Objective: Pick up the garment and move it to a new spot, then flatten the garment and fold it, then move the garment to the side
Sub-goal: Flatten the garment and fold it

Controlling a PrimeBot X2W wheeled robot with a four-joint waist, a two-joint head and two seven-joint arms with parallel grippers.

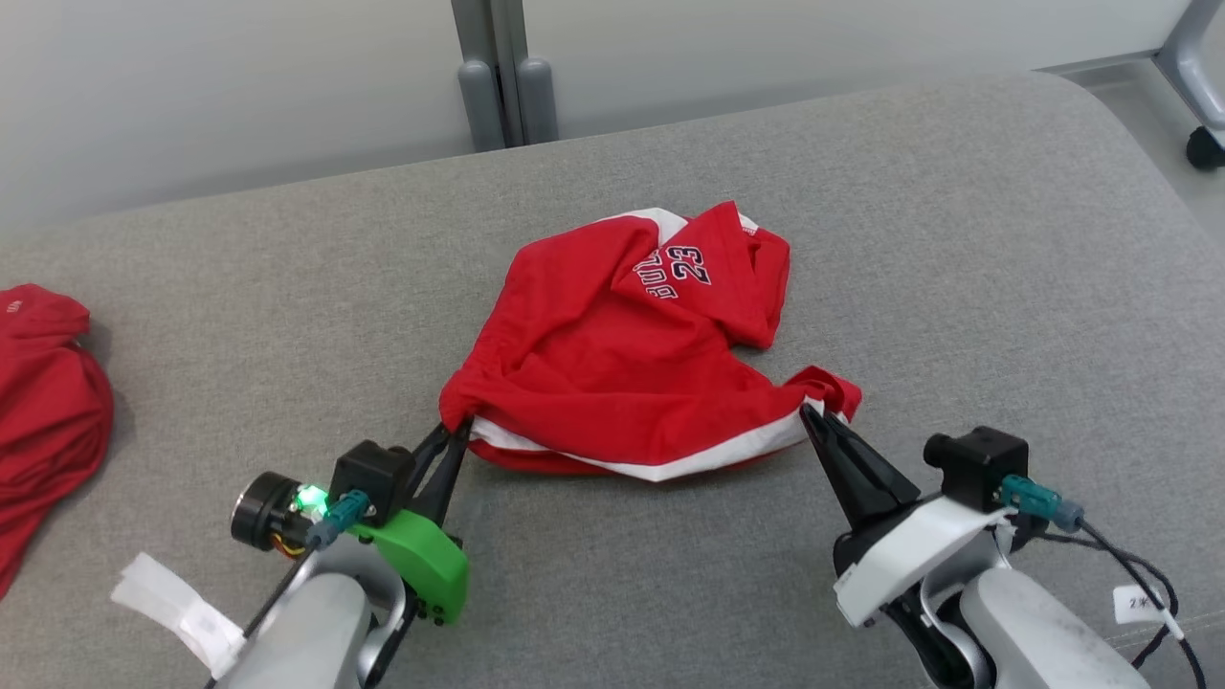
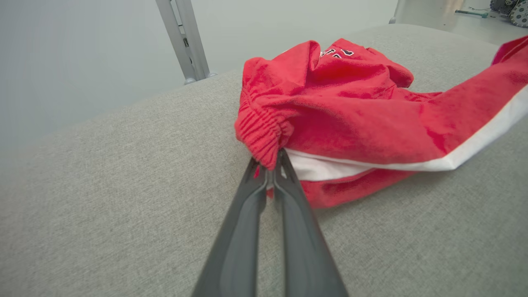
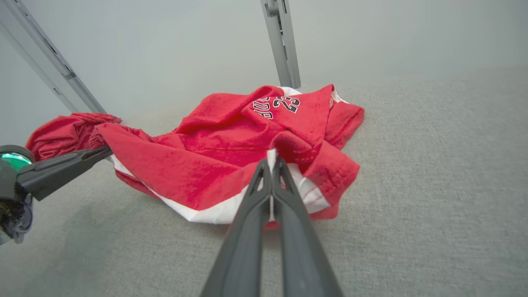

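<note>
Garment (image 1: 612, 354) crumpled on grey cushion (image 1: 957, 239), left jaws clamping its waistband, right jaws clamping its hem

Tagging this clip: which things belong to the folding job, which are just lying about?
In the job: red number 23 garment; left pincer and right pincer, each shut on its near edge.
Lying about: second red cloth at left; grey posts; caster wheel.
</note>
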